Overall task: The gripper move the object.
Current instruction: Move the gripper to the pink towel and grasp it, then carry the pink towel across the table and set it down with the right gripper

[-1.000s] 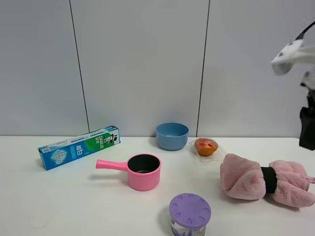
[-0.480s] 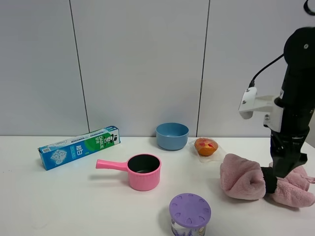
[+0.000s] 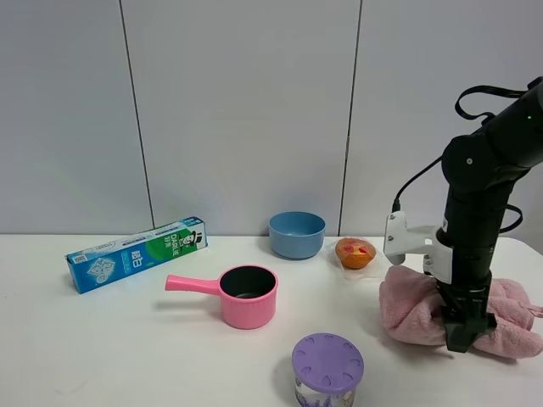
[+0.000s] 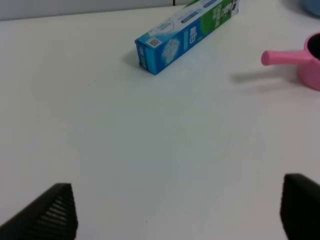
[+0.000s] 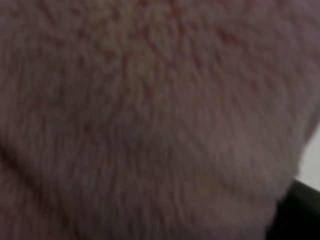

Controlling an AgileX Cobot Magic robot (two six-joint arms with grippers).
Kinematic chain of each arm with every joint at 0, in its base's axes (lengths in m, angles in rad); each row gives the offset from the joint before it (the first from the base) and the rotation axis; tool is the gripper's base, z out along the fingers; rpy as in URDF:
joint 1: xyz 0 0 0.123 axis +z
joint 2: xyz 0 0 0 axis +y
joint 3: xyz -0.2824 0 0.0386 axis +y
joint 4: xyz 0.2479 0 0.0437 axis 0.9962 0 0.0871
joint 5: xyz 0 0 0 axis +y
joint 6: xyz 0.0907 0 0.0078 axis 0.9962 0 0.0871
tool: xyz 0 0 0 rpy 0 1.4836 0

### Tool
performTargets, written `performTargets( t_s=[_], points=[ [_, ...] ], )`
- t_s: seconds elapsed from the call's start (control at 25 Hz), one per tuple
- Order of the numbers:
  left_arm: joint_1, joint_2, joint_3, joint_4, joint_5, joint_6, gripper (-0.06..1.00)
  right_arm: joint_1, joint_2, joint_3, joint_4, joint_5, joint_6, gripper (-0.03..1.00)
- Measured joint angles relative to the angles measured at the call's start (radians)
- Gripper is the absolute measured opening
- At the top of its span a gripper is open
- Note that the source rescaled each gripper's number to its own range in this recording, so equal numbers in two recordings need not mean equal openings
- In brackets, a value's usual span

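The fluffy pink towel bundle [image 3: 411, 305] lies on the white table at the right. My right gripper [image 3: 458, 335] points straight down and is pressed into the bundle's middle, where the arm hides the black band. The right wrist view is filled with pink fluff [image 5: 150, 120], with one dark finger [image 5: 300, 212] at its edge, so the jaws' state does not show. My left gripper [image 4: 177, 212] is open and empty above bare table, with its two dark fingertips [image 4: 52, 210] far apart; it is out of the exterior view.
A pink saucepan [image 3: 246, 295] stands mid-table, with its handle in the left wrist view [image 4: 282, 57]. A blue-green box [image 3: 136, 253] lies at the left, also in the left wrist view [image 4: 187, 32]. A blue bowl [image 3: 297, 234], an orange item [image 3: 355, 252] and a purple-lidded jar [image 3: 327, 366] stand near the towel.
The right arm has come down from the upper right onto the middle of the towel bundle and shifted slightly left. The bundle looks pressed down. Other objects have not moved.
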Motion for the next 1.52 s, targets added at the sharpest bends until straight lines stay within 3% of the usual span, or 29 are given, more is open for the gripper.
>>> performTargets(
  t_s=[0.08,0.16,0.28,0.32,0.68,0.92,1.2,1.32,1.52],
  points=[
    [0.0,0.0,0.0,0.0,0.0,0.0,1.0,0.002,0.006,0.0,-0.001,-0.024,0.0,0.82],
    [0.0,0.0,0.0,0.0,0.0,0.0,1.0,0.002,0.006,0.0,-0.001,-0.035,0.0,0.58],
    [0.0,0.0,0.0,0.0,0.0,0.0,1.0,0.002,0.006,0.0,-0.002,-0.042,0.001,0.1],
    [0.0,0.0,0.0,0.0,0.0,0.0,1.0,0.002,0.006,0.0,-0.002,-0.042,0.006,0.01],
    [0.0,0.0,0.0,0.0,0.0,0.0,1.0,0.017,-0.036,-0.024,0.021,-0.002,0.172,0.0],
    [0.0,0.0,0.0,0.0,0.0,0.0,1.0,0.061,-0.18,-0.257,0.081,0.111,0.572,0.0],
    [0.0,0.0,0.0,0.0,0.0,0.0,1.0,0.308,-0.22,-0.672,0.199,0.311,0.683,0.0],
    [0.0,0.0,0.0,0.0,0.0,0.0,1.0,0.432,-0.18,-0.802,0.274,0.312,0.749,0.0],
    [0.0,0.0,0.0,0.0,0.0,0.0,1.0,0.549,-0.036,-0.883,0.457,0.239,0.814,0.0]
  ],
)
